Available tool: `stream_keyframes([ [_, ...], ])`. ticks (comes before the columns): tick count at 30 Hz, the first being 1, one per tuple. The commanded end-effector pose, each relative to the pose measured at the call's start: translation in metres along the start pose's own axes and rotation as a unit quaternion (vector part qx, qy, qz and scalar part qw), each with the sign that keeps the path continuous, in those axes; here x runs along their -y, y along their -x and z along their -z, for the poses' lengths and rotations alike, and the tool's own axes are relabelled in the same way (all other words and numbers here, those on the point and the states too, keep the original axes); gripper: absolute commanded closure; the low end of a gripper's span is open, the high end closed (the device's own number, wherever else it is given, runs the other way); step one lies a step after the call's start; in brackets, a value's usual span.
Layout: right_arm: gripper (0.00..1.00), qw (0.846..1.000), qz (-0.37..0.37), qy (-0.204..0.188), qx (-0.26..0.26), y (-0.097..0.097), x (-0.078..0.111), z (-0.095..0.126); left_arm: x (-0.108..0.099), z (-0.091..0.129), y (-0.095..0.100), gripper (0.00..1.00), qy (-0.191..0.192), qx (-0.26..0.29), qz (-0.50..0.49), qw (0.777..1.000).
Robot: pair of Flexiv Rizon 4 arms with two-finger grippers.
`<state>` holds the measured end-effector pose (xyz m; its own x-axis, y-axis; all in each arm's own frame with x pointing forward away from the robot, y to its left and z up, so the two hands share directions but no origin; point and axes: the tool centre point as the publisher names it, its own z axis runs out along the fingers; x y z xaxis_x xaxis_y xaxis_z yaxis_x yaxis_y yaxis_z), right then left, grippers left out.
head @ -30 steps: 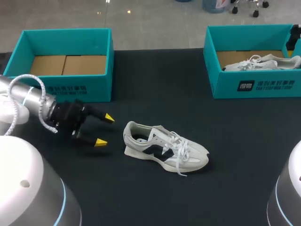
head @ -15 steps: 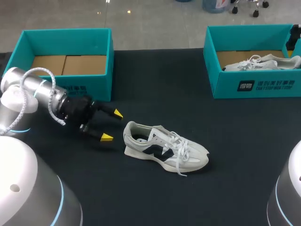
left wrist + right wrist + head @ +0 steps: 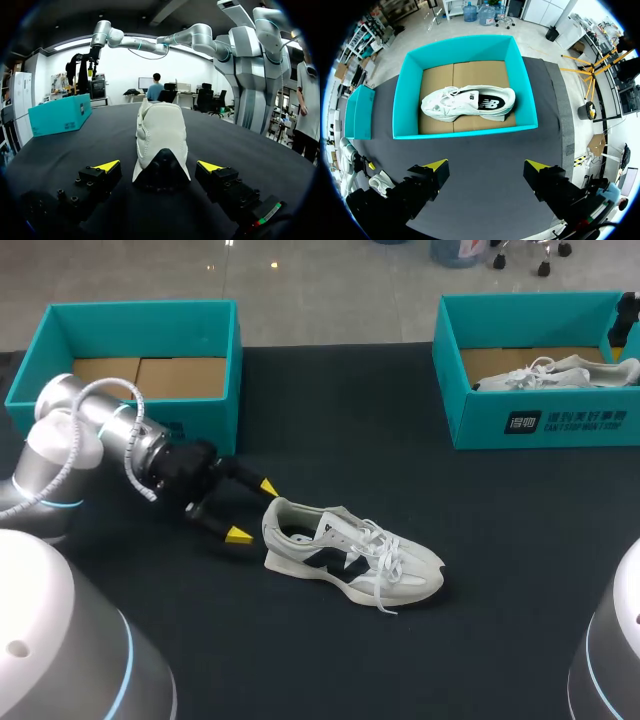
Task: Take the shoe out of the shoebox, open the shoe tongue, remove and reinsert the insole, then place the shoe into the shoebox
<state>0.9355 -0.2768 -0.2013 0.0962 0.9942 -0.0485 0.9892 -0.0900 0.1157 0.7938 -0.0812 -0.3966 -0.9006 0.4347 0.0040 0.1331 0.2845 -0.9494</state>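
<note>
Your left gripper [image 3: 252, 511], fingers spread wide and holding nothing, sits just left of the shoe [image 3: 350, 555]; centre its heel between them before you close.

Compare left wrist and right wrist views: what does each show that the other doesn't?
Only left wrist: the heel of the white sneaker between the fingers of the open left gripper, gaps both sides. Only right wrist: a second white sneaker upright on the cardboard liner inside the teal shoebox, and the open right gripper above the black table. Both: that shoebox (side-on from the left wrist), the table, and the first sneaker, small in the right wrist view.
</note>
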Motion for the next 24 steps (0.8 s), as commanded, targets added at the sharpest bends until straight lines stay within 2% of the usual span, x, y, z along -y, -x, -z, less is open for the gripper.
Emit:
stream_keyframes([
  [1,0.00,1.000,0.000,0.000,-0.001,0.000,0.000,0.000,-0.002,-0.009,0.006,0.00,-0.004,-0.019,-0.002,1.000],
  [7,0.00,1.000,0.000,0.000,-0.001,0.000,0.000,0.000,-0.002,-0.021,0.005,0.00,-0.007,-0.036,-0.002,0.999],
  [24,0.00,1.000,0.000,0.000,-0.001,0.000,0.000,0.000,0.004,-0.041,0.004,0.00,-0.023,-0.040,-0.003,0.999],
])
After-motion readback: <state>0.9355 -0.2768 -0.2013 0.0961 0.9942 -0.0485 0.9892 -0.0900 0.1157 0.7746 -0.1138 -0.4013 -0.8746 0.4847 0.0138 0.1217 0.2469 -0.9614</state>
